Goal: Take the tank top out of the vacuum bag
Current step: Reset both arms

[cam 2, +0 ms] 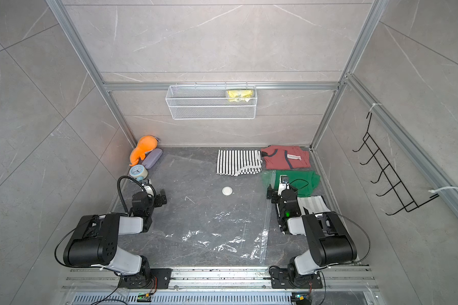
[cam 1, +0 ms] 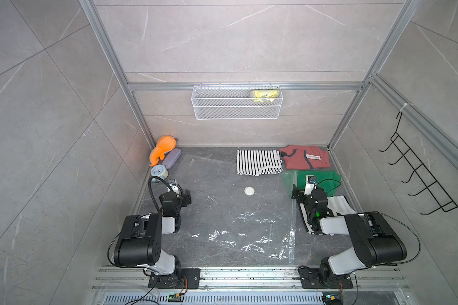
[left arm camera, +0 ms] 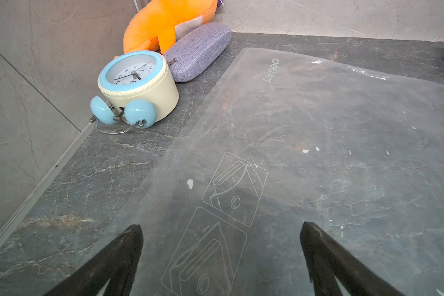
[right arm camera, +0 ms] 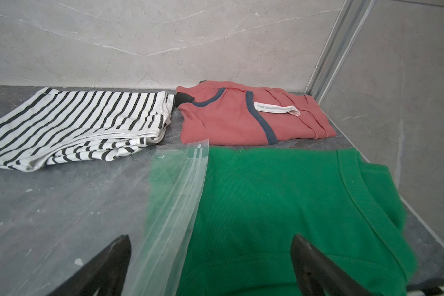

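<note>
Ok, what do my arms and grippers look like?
The left arm and right arm: black housings, pale grey link covers, looping black cables. A green light glows on the right wrist. The left gripper and right gripper have black tapered fingers.

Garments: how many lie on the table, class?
4: striped one and red one at the back, green one partly in the bag, pale striped one partly hidden under the right arm.

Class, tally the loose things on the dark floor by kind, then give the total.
Garment: 4 (green, red, black-striped, pale-striped)
Bag: 1
Clock: 1
Plush: 1
Case: 1
Disc: 1
Total: 9
</note>
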